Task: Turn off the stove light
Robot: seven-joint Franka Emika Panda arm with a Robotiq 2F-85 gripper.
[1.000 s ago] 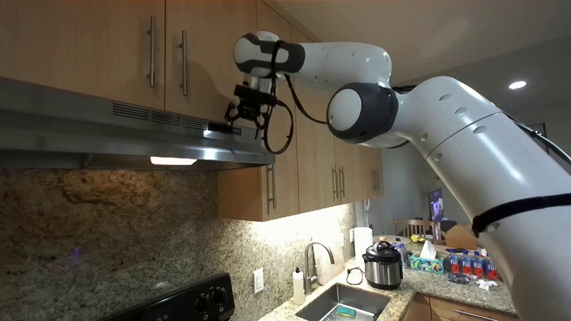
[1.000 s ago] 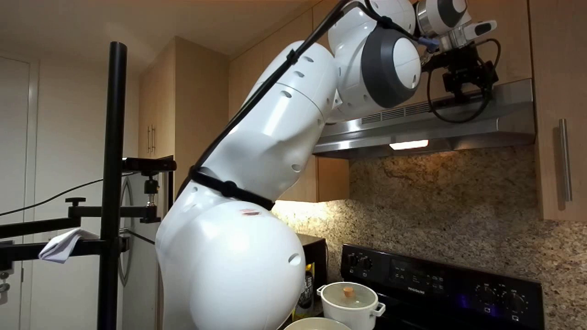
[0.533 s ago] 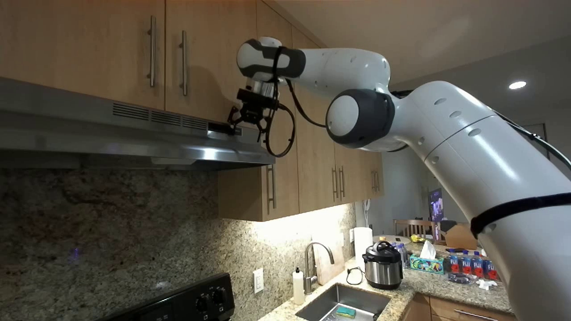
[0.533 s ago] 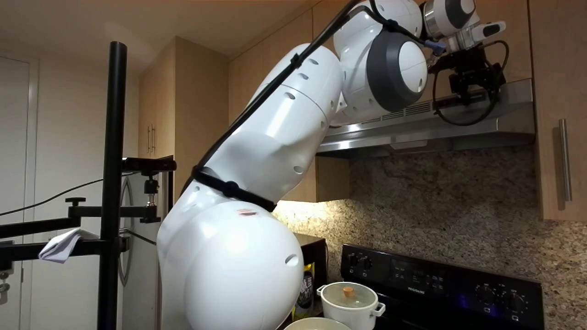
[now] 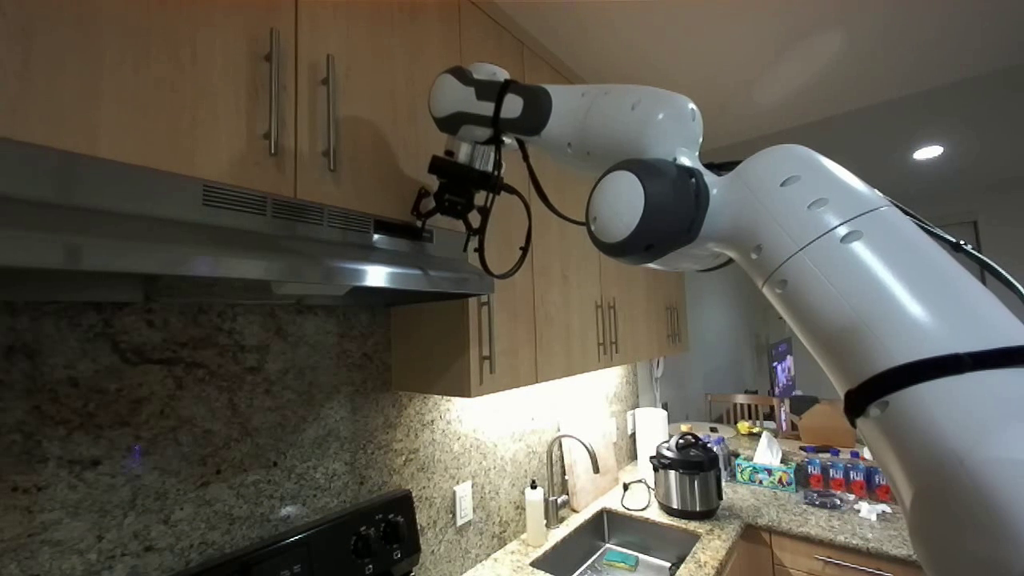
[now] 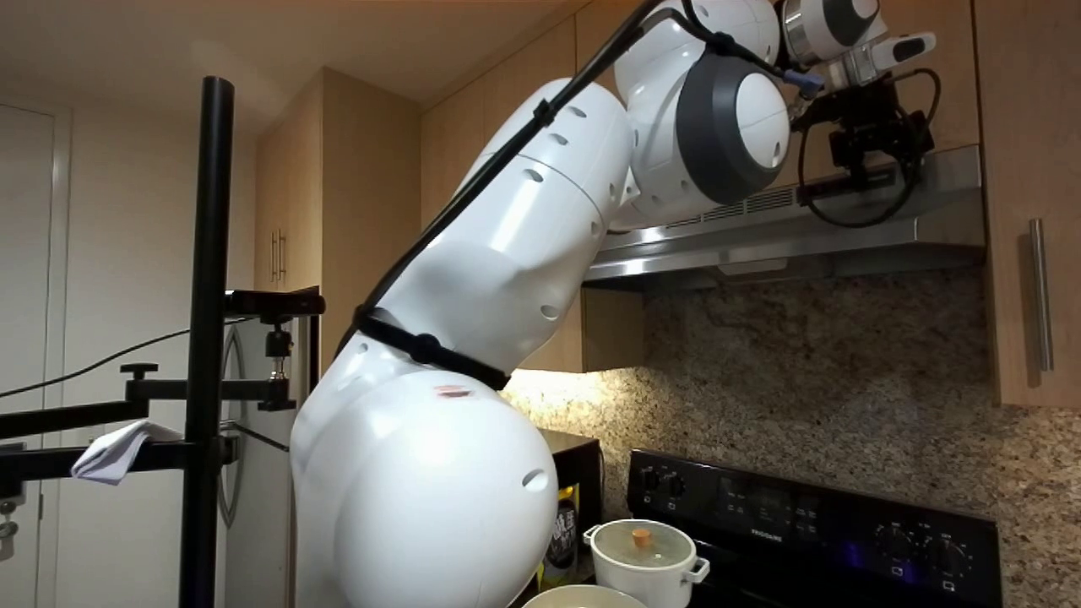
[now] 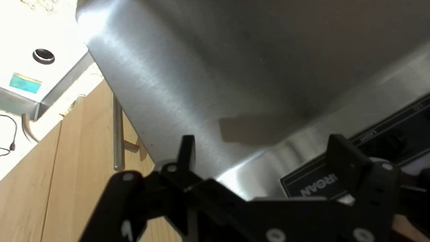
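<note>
One stove light [image 6: 753, 268] shows dull and unlit beneath the hood [image 5: 240, 242], the hand [image 7: 263, 143] spread wide.

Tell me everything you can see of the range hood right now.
The range hood looks like brushed metal, with a projecting front, mounted beneath wooden cabinets and above the black stove. Its upper face has dark slotted vents and, near one end, a black control strip with a LIGHT label. The lamp panel underneath is unlit. The open claw is by the strip, one finger partly hiding it; whether they touch, I can't tell.
</note>
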